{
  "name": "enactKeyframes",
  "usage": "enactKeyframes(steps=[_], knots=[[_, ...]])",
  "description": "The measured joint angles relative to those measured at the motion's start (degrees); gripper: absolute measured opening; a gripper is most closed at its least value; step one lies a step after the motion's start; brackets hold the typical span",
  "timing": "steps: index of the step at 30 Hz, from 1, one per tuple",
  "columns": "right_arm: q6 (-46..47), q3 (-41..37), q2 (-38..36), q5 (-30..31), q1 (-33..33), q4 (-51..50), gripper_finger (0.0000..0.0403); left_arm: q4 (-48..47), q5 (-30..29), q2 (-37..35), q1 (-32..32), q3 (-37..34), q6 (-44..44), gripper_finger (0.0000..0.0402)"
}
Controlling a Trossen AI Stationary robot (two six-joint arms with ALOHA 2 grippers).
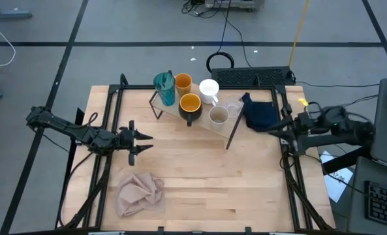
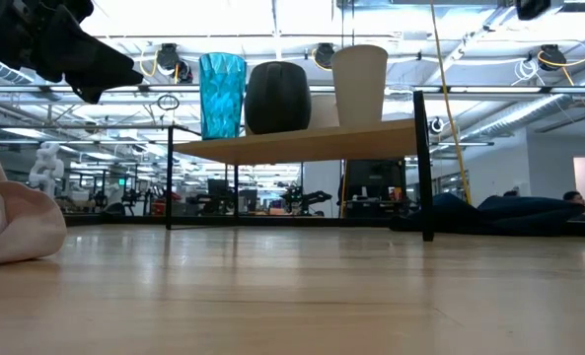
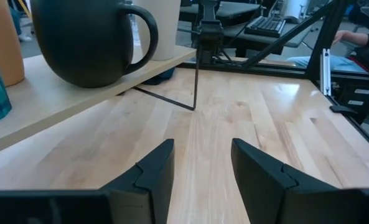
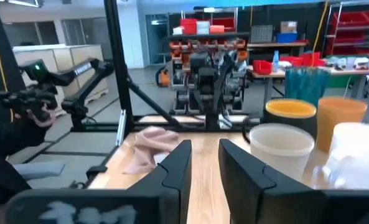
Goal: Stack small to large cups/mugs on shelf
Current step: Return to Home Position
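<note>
Six vessels on the light-wood wire-framed shelf (image 1: 203,121): teal tumbler (image 1: 164,88), orange cup (image 1: 183,83), white handled mug (image 1: 209,88), black mug (image 1: 190,104), beige cup (image 1: 218,115), clear glass (image 1: 233,106). Left pincer (image 1: 144,145) and right pincer (image 1: 276,130) are both spread and empty. Judged step: homing. Next: bring the right arm to its rest pose, avoiding the shelf frame.

On my feed the wooden table (image 1: 200,189) has the wire-legged shelf (image 2: 302,146) standing at its far middle, angled a bit. Six cups are up on the board: teal tumbler (image 1: 164,88) at the left end, orange cup (image 1: 183,83) just beside it, then the white mug (image 1: 209,89). The black mug (image 1: 190,104) with the orange inside sits nearer, and the beige cup (image 1: 218,116) and clear glass (image 1: 233,108) are toward the right end. On the table itself, a pink cloth (image 1: 141,194) is crumpled near left and a navy cloth (image 1: 261,113) lies far right, just beside the shelf.
</note>
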Motion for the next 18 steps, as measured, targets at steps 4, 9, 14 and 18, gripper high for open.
enactKeyframes(steps=[4,9,14,18], knots=[[0.8,-8.3,-2.0,0.0,0.0,5.8,0.0073,0.0,-0.3,0.0,0.0,0.0,0.0,0.0159],[-2.0,-17.0,-2.3,0.0,0.0,17.6,0.0073,0.1,-0.8,0.0,0.0,0.0,-0.6,0.0159],[-2.2,-22.6,-2.3,0.2,0.0,23.9,0.0073,0.1,-0.8,0.0,0.0,0.0,-1.1,0.0159],[-1.4,-25.8,-2.2,0.3,0.0,27.0,0.0073,0.1,-0.8,0.0,0.0,0.0,-1.1,0.0159]])
